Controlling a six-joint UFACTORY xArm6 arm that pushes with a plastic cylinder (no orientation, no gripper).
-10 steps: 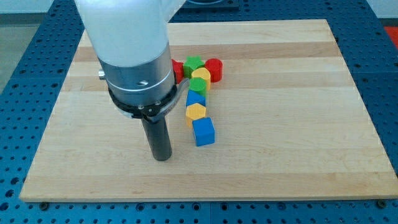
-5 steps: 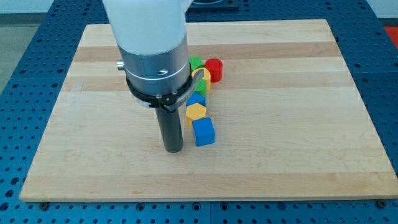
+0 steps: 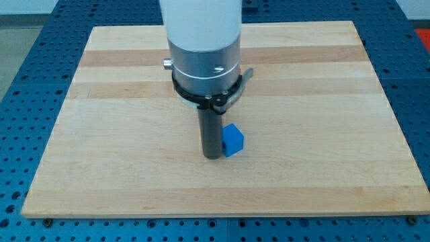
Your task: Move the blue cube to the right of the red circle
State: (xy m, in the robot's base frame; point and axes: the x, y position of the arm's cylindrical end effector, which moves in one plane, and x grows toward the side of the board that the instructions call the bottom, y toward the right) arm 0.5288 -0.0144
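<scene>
The blue cube (image 3: 233, 140) lies on the wooden board (image 3: 101, 134) just below the middle of the view. My tip (image 3: 213, 156) rests on the board directly against the cube's left side. The arm's wide body (image 3: 203, 60) stands above it and hides the red circle and the other blocks that lay in a row above the cube.
The board's edges border a blue perforated table (image 3: 27, 101) on all sides. No other blocks show; the arm covers where they lay.
My tip has moved right, from well left of the blue cube to touching its left side. The cube has shifted slightly right and turned. The arm now hides the other blocks.
</scene>
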